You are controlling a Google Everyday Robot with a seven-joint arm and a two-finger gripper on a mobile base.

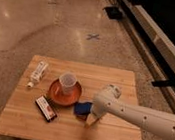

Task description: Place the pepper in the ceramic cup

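Observation:
The ceramic cup [67,82] is pale grey-white and stands upright in the round orange-brown dish [55,95] left of the table's middle. A small dark red shape, which looks like the pepper [79,116], lies at the front edge of the blue block [83,107], just right of the dish. My gripper [91,120] hangs from the white arm [138,116] that comes in from the right. It is down at the table top, right beside the blue block and the pepper, a short way right of and in front of the cup.
A white clear bottle [38,73] lies on the wooden table [124,81] at the left. A flat black-and-red box [46,108] lies in front of the dish. Shiny floor surrounds the table, with a dark wall base at the right.

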